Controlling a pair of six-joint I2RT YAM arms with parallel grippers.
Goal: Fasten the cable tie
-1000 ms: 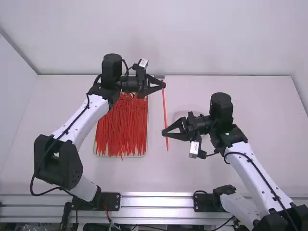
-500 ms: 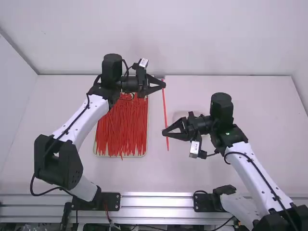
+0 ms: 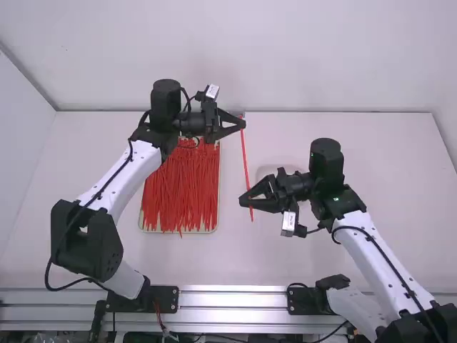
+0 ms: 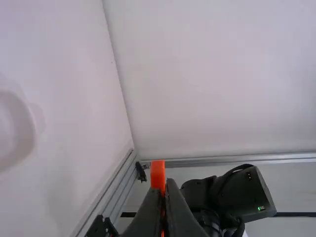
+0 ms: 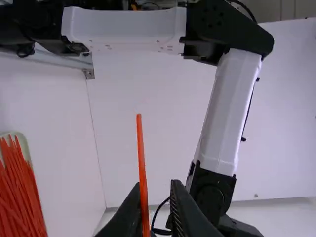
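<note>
Cable tie (image 3: 245, 171) hangs above the table just beside the heap of spare ties (image 3: 182, 186), head pinched tight in the left gripper (image 3: 241, 127), while the right gripper (image 3: 249, 201), narrowly parted, has sidled around its tail, so clamping looks imminent.

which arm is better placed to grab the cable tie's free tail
Right: the right gripper sits open around the tail of the cable tie, while the left gripper is shut on its head end.

Smooth red plastic cable tie (image 3: 245, 171), matt white table (image 3: 371, 157), pale plastic-looking tray (image 3: 207, 229)
</note>
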